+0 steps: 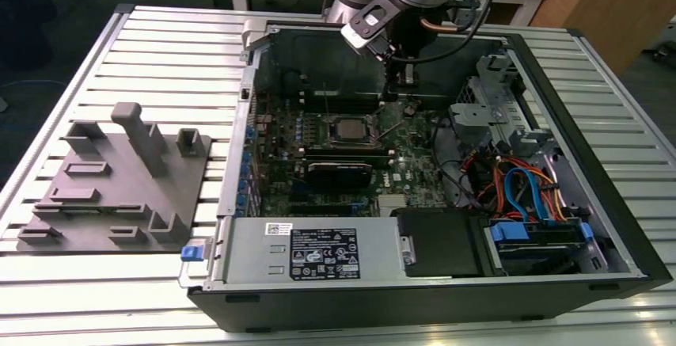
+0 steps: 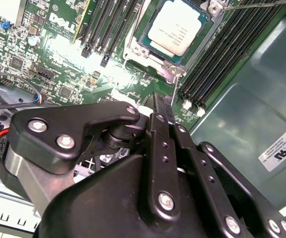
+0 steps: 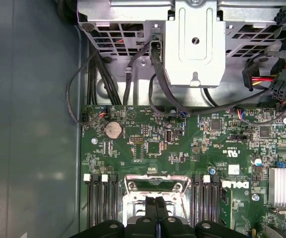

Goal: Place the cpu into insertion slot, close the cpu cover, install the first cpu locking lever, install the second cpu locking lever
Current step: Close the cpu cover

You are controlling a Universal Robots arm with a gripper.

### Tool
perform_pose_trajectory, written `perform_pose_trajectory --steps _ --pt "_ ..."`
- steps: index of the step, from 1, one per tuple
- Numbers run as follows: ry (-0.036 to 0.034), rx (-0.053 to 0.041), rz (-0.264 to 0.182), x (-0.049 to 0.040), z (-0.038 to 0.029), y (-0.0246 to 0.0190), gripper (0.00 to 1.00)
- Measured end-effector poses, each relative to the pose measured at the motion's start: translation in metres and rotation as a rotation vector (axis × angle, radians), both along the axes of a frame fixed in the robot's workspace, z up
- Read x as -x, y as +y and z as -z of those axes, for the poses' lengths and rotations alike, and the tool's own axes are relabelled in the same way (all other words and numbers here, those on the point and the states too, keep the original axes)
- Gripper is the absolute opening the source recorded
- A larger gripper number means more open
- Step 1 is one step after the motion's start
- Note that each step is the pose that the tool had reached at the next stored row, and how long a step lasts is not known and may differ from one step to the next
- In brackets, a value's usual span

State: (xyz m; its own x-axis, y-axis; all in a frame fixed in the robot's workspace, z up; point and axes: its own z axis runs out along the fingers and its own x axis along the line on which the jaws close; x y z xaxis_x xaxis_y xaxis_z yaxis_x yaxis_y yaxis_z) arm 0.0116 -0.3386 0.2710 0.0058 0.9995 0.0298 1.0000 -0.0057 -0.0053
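Steel lever (image 2: 174, 89): press down steadily with the closed, empty fingers (image 2: 158, 114), then tuck sideways, clear of seated cpu (image 2: 177, 29).

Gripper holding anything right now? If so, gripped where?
Nothing seen held. The gripper is shut, its tip beside a thin locking lever; whether it touches the lever cannot be told.

Exterior view: even room light, black computer case (image 1: 594, 156) interior shadowed. Second wrist view: white glare on green circuit board (image 2: 58, 47) just beyond black fingers (image 2: 161, 119); silver-grey square chip (image 2: 178, 27) washed pale.
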Motion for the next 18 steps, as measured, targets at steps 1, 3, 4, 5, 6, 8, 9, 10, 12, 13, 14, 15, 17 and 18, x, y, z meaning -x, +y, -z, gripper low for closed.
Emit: perform_pose_trajectory --steps 1,3,4,5,6,8,9,10,12,13,14,15,17,18 --pt "0.0000 0.0003 0.000 0.0000 0.0000 0.0000 0.11" --pt "0.0000 0.0003 0.000 -0.0002 0.0000 0.0000 0.11" --pt "0.0000 0.0003 0.000 -0.0005 0.0000 0.0000 0.11" --pt "0.0000 0.0003 0.000 -0.0008 0.0000 0.0000 0.11" --pt "0.0000 0.0003 0.000 -0.0010 0.0000 0.0000 0.11" --pt "0.0000 0.0003 0.000 -0.0018 0.0000 0.0000 0.11" --pt "0.0000 0.0003 0.000 -0.0023 0.0001 0.0000 0.11" --pt "0.0000 0.0004 0.000 -0.0030 0.0000 0.0000 0.11" --pt "0.0000 0.0003 0.000 -0.0046 0.0000 0.0000 0.11" --pt "0.0000 0.0003 0.000 -0.0054 0.0000 0.0000 0.11" --pt "0.0000 0.0003 0.000 -0.0063 0.0000 0.0000 0.11" --pt "0.0000 0.0004 0.000 -0.0072 0.0000 0.0000 0.11" --pt "0.0000 0.0003 0.000 -0.0087 0.0000 0.0000 0.11" --pt "0.0000 0.0002 0.000 -0.0096 0.0000 0.0000 0.11"
